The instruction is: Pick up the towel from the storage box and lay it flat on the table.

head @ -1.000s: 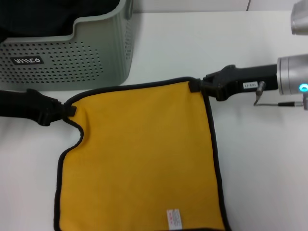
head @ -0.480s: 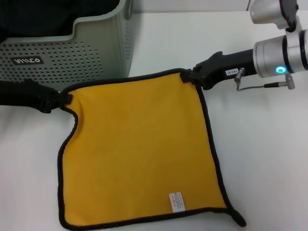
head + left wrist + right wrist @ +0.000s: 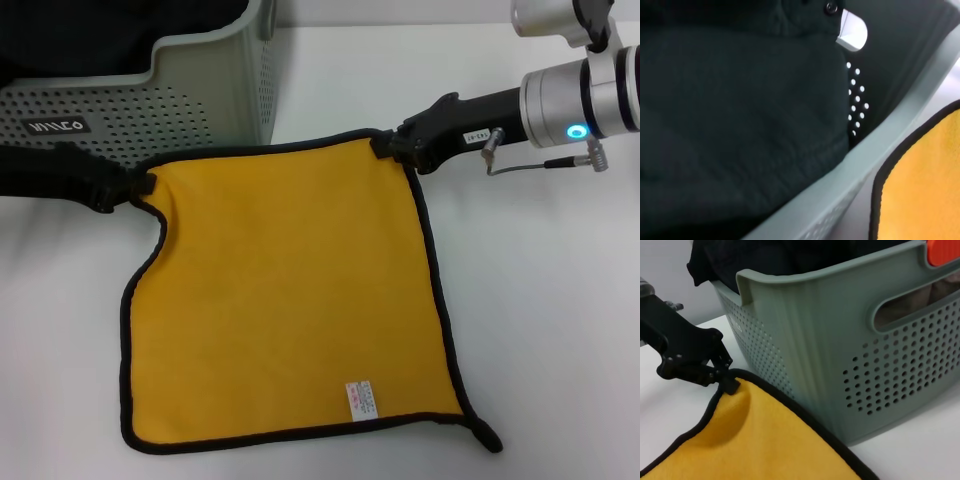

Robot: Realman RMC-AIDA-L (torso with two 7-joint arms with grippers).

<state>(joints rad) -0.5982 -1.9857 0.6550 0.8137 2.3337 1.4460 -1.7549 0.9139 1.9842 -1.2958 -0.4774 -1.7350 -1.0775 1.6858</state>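
White table (image 3: 560, 320) carries the towel (image 3: 290, 290), yellow side up, nearly flat beside the storage box (image 3: 150, 110). Left gripper (image 3: 140, 188) and right gripper (image 3: 388, 147) each pinch a far corner. Risk: uneven release drags a corner (left edge already curls inward), leaving a wrinkle.

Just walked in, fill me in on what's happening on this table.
Both arms are spreading the towel, yellow side up, on the table in front of the storage box. The left end effector pinches one far corner and the right end effector pinches the other. The near edge, with the white label, already lies on the tabletop; neither corner is released yet.
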